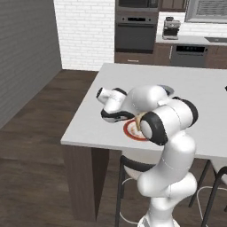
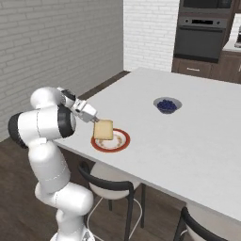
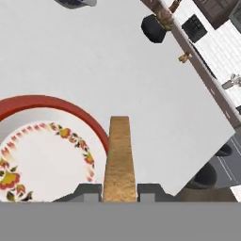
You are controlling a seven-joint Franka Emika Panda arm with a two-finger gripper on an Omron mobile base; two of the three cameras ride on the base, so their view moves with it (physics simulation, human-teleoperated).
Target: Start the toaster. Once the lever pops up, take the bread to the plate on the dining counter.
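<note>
Over red-rimmed round plate (image 2: 111, 142), tool (image 3: 119, 192) pinching square bread (image 2: 103, 129)

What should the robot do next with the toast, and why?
Probably lower it a bit and let go. The gripper holds the bread on edge, right over the red-rimmed plate on the counter, so it seems not quite set down yet.

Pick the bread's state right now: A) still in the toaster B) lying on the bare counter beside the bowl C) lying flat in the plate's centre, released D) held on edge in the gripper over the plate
D: the gripper is shut on the bread, which stands on edge above the red-rimmed plate on the dining counter.
</note>
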